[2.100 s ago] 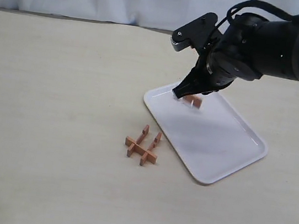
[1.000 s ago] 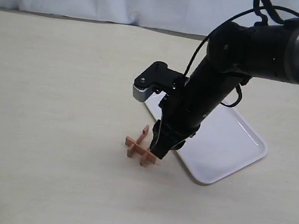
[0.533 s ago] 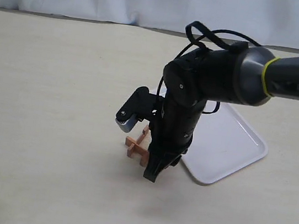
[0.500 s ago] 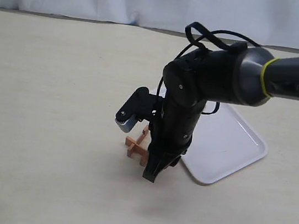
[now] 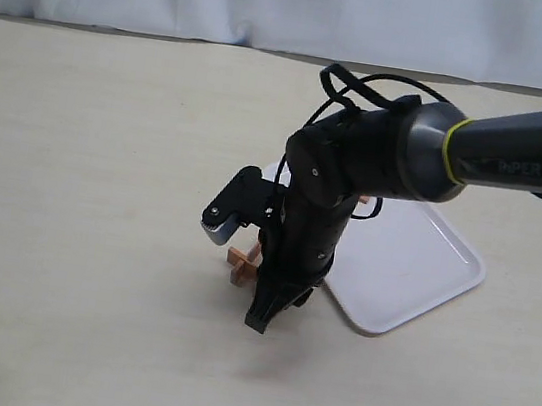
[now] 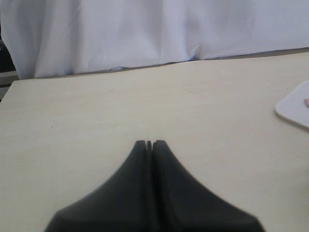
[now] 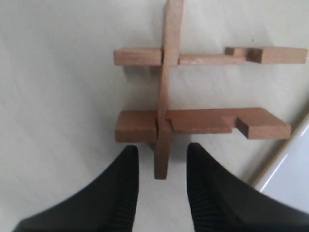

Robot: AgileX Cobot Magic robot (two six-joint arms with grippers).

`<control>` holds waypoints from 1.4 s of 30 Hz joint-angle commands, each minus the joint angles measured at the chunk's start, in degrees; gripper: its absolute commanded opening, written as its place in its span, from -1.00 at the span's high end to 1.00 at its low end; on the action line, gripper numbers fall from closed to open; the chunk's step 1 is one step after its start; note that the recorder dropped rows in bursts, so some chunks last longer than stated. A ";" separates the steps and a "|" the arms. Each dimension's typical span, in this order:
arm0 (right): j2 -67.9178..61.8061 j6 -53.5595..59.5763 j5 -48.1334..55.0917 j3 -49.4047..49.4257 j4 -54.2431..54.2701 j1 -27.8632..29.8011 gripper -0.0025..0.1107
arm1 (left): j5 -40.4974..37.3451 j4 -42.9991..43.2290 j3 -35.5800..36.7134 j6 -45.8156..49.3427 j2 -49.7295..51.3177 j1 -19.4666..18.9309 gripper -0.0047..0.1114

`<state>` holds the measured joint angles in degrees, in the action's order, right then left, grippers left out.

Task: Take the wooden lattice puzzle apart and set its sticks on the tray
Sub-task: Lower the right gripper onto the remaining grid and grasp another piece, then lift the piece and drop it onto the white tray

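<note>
The small reddish-brown wooden lattice puzzle (image 5: 241, 259) lies flat on the beige tabletop (image 5: 81, 187). It is just beside the near left edge of the flat white rectangular plastic tray (image 5: 424, 265) and not on it. The right wrist view shows three sticks in the puzzle: two parallel notched sticks joined by one crossing stick (image 7: 166, 87). The black right gripper (image 5: 256, 320) points downward at the near side of the puzzle, and its arm covers most of the puzzle in the exterior view. The jaws of the right gripper are spread apart. Its two fingers (image 7: 123, 188) flank the free end of the crossing stick, with a gap visible on each side and nothing held. The black left gripper (image 6: 148, 143) sits over bare tabletop away from the puzzle, its fingers pressed together with nothing between them. A corner of the tray appears at the edge of the left wrist view, and a white curtain (image 6: 145, 29) hangs behind the table.
</note>
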<state>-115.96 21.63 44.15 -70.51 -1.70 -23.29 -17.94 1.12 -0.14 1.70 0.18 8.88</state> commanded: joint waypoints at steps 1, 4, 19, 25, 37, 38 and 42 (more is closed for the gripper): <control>-0.14 -0.21 -0.60 0.01 0.42 -0.01 0.59 | 0.54 -0.22 0.14 -0.06 -0.18 0.48 0.92; -0.14 -0.21 -0.47 0.01 0.42 -0.01 0.88 | 0.54 -0.22 0.14 -0.06 -0.18 0.48 0.92; 5.61 -1.99 0.01 -0.12 0.42 -0.01 0.88 | 0.54 -0.22 0.14 -0.06 -0.18 0.48 0.92; 13.18 -3.99 -4.13 -0.12 -1.33 1.89 0.88 | 0.54 -0.22 0.14 -0.06 -0.18 0.48 0.92; 12.66 -26.76 -7.93 -0.12 -8.22 15.81 0.66 | 0.54 -0.22 0.14 -0.06 -0.18 0.48 0.92; 12.40 -26.76 -7.93 -0.12 -8.22 15.81 0.59 | 0.54 -0.22 0.14 -0.06 -0.18 0.48 0.92; 11.41 -26.76 -8.16 -0.12 -7.99 15.81 0.17 | 0.54 -0.22 0.14 -0.06 -0.18 0.48 0.92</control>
<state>-103.95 -5.01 36.62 -70.51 -9.73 -7.70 -17.94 1.12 -0.14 1.70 0.18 8.88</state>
